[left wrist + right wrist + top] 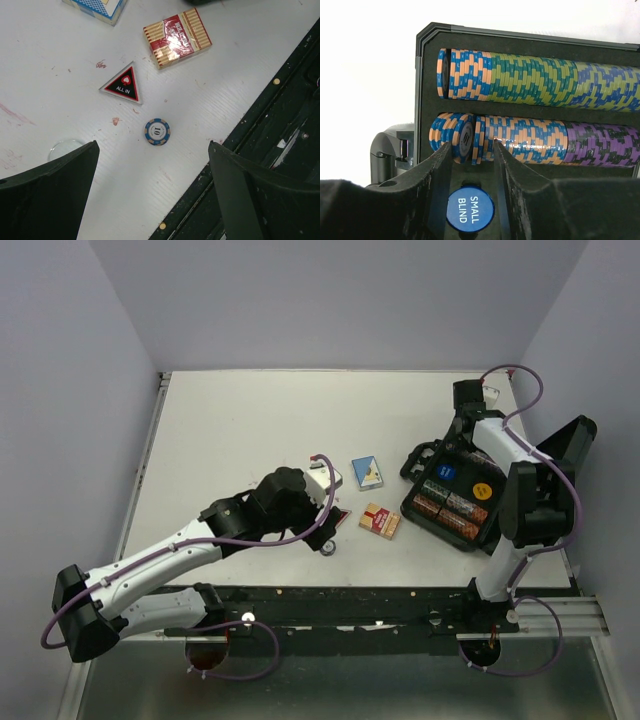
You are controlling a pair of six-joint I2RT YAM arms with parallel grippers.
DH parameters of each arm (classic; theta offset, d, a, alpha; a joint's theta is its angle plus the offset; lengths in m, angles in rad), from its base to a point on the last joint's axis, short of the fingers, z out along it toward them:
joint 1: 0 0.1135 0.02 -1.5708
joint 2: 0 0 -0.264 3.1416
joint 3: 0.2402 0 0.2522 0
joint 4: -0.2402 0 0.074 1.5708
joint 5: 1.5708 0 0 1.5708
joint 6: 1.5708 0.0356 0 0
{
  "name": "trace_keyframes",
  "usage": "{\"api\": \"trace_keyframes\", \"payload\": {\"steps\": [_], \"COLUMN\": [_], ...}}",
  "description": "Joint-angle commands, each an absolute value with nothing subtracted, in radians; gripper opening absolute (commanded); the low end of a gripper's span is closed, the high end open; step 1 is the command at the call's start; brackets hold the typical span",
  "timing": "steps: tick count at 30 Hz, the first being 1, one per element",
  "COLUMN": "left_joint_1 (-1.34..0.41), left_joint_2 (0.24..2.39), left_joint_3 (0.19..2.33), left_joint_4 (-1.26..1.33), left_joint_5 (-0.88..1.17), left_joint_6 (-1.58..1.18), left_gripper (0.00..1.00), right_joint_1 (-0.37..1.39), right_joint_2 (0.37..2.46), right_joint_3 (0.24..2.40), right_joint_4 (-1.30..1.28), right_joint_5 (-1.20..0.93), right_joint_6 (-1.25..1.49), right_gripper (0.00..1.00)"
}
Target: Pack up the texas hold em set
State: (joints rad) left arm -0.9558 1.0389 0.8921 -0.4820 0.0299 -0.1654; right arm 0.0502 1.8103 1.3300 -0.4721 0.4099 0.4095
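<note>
The black case (482, 537) lies open at the right, with chip rows (535, 80) in its foam. My right gripper (471, 145) is open, its fingertips against the lower chip row, where one chip (465, 139) leans loose. A blue "SMALL BLIND" marker (470, 209) sits in a recess between the fingers. An orange marker (483, 489) lies in the case. My left gripper (152, 155) hangs open above the table, just short of a blue chip (157, 132). Beyond it lie the triangular "ALL IN" marker (122, 84), the red card box (176, 36) and the blue card box (97, 7). A clear marker (65, 147) lies by the left finger.
The black rail (260, 130) along the table's near edge runs under my left gripper's right finger. Grey walls close in the table at the back and sides. The case's handle (395, 155) shows left of the right gripper.
</note>
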Motion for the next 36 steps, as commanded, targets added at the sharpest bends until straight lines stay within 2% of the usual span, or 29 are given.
{"api": "trace_keyframes", "payload": {"steps": [1,4,7,13,24,36], "left_joint_1": [-0.954,-0.954,-0.954,-0.954,-0.954,-0.954], "left_joint_2": [1.046,1.051,1.055,1.063,1.066,1.065], "left_joint_3": [0.893,0.893,0.894,0.894,0.894,0.896], "left_joint_4": [-0.495,-0.495,-0.495,-0.495,-0.495,-0.494], "left_joint_5": [0.051,0.054,0.055,0.058,0.057,0.064], "left_joint_6": [-0.163,-0.163,-0.163,-0.163,-0.163,-0.163], "left_gripper": [0.99,0.99,0.99,0.99,0.99,0.99], "right_joint_1": [0.04,0.038,0.04,0.044,0.058,0.092], "right_joint_2": [1.807,1.786,1.775,1.813,1.917,1.946], "right_joint_3": [1.353,1.359,1.359,1.376,1.446,1.457], "right_joint_4": [-0.515,-0.518,-0.511,-0.517,-0.561,-0.65], "right_joint_5": [0.396,0.371,0.354,0.356,0.405,0.554], "right_joint_6": [0.388,0.374,0.339,0.321,0.313,0.31], "right_gripper": [0.47,0.52,0.66,0.73,0.77,0.78]}}
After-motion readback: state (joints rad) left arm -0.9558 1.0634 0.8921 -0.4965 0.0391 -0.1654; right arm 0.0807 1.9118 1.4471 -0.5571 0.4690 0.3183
